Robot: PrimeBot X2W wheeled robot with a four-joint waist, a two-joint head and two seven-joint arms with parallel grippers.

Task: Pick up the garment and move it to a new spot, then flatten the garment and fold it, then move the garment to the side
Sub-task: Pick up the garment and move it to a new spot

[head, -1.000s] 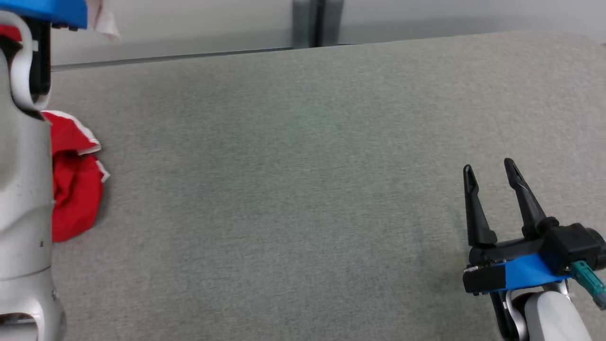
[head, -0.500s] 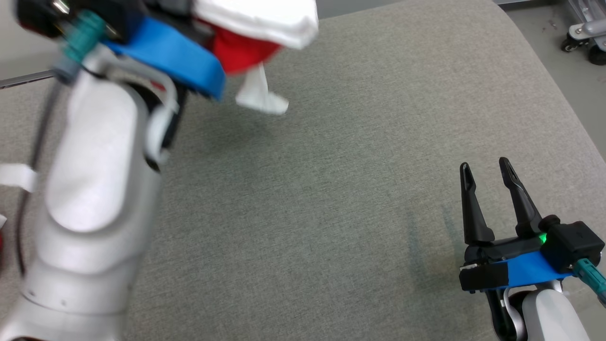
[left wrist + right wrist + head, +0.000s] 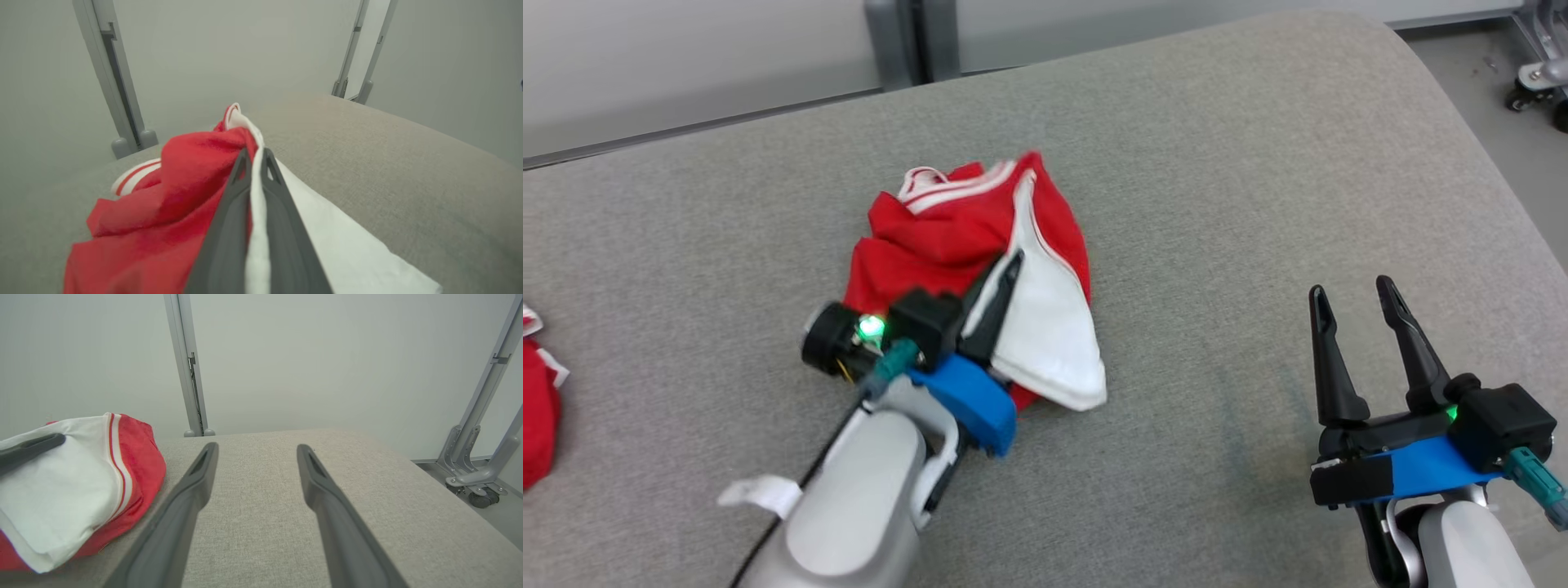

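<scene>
The garment (image 3: 947, 237), red with white panels and stripes, lies crumpled in the middle of the grey padded surface (image 3: 1217, 163). My left gripper (image 3: 1013, 263) rests low on it, shut on a fold of its fabric. In the left wrist view white cloth is pinched between the closed fingers (image 3: 229, 212), with red garment (image 3: 163, 196) bunched to the left. My right gripper (image 3: 1352, 290) hovers open at the lower right, well clear of the cloth. The right wrist view has that gripper (image 3: 257, 447) open over bare surface and the garment (image 3: 73, 477) at the left.
Another red cloth (image 3: 535, 416) lies at the far left edge. A grey post (image 3: 907, 41) stands behind the surface. A wheeled stand base (image 3: 1539, 77) sits on the floor beyond the rounded right edge.
My left arm swung in from the left with the garment hanging from it and set it down mid-surface. The head camera also turned. The right gripper stayed open.
</scene>
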